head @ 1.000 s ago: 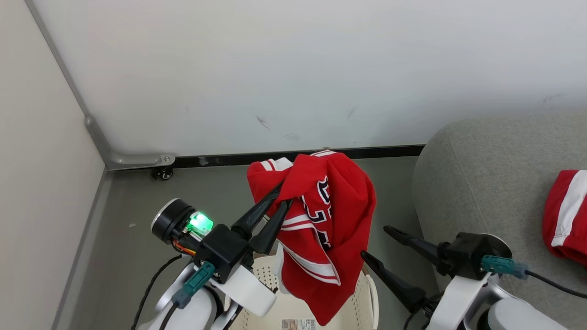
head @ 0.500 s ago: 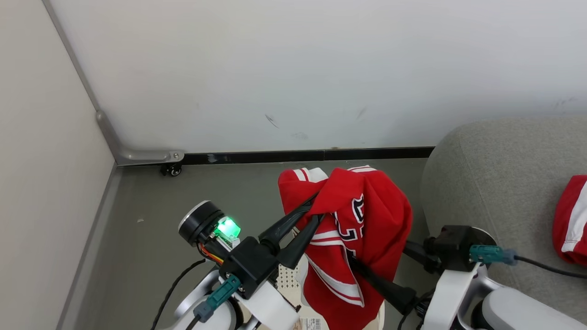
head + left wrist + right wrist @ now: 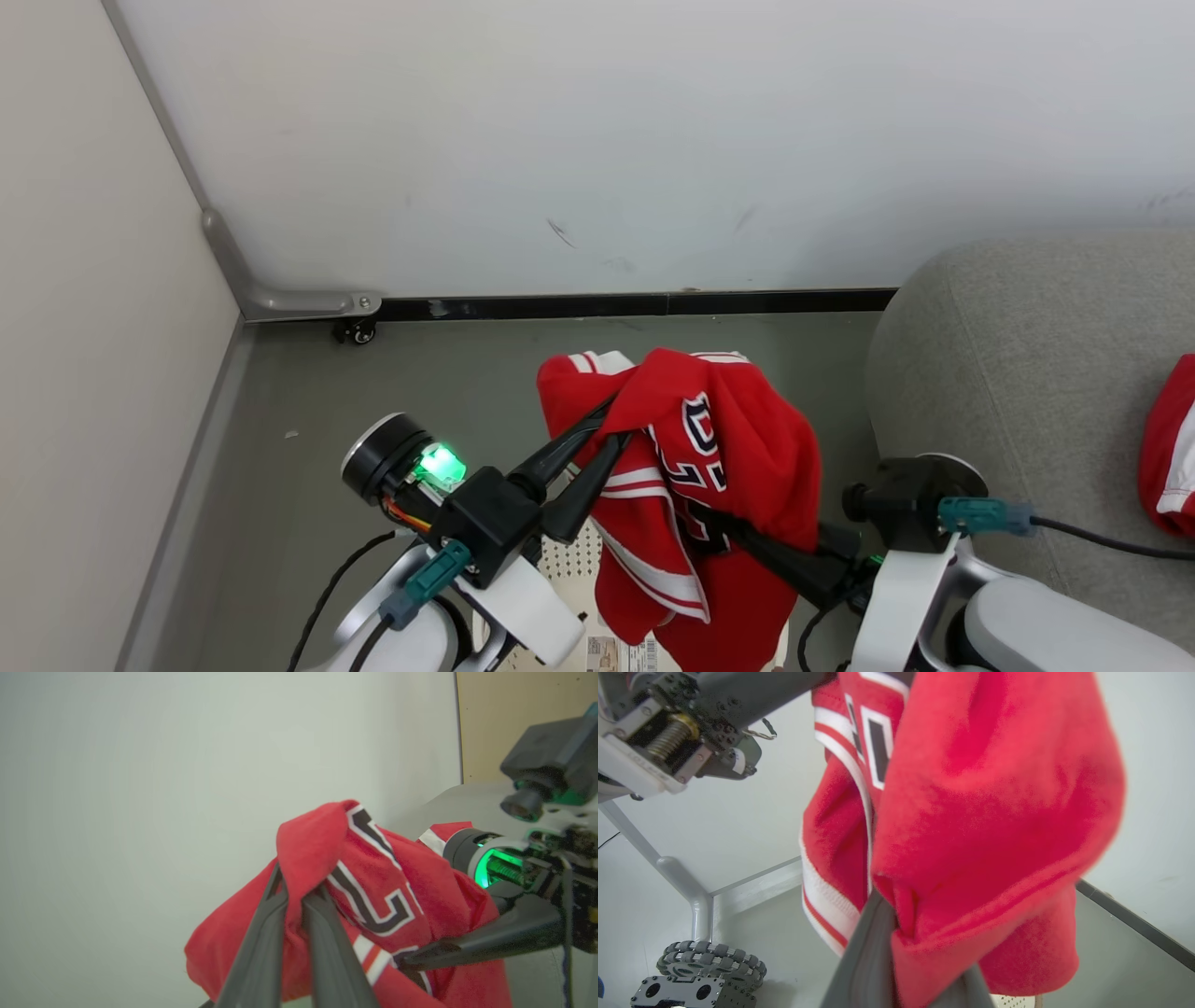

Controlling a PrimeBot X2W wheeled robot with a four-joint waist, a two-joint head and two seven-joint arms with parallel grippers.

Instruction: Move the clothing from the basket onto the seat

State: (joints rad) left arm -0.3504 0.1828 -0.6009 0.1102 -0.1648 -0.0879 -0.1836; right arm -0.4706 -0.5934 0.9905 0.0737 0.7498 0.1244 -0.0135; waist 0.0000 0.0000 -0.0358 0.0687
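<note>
A red jersey (image 3: 747,439) with white-black trim hangs in the air above the basket (image 3: 569,560), whose cream perforated bottom peeks out at the lower edge. My left gripper (image 3: 616,425) is shut on the jersey's upper fold, seen close as the jersey (image 3: 383,882) bunched between the fingers (image 3: 266,924). My right gripper (image 3: 714,527) reaches in from the right and is shut on the jersey's lower part; cloth (image 3: 980,812) is pinched between its fingers (image 3: 873,956). The grey seat (image 3: 1027,345) stands at the right, with red shorts (image 3: 1172,448) lying on it.
A white wall with a black baseboard (image 3: 653,303) runs behind. A metal frame leg (image 3: 280,301) with a small caster (image 3: 358,331) stands in the left corner. Grey floor (image 3: 308,392) lies to the left of the basket. A ribbed wheel (image 3: 710,959) shows low.
My right gripper was open beside the jersey; it has moved left into the cloth and shut on it. The left gripper keeps its hold. The head camera has shifted slightly.
</note>
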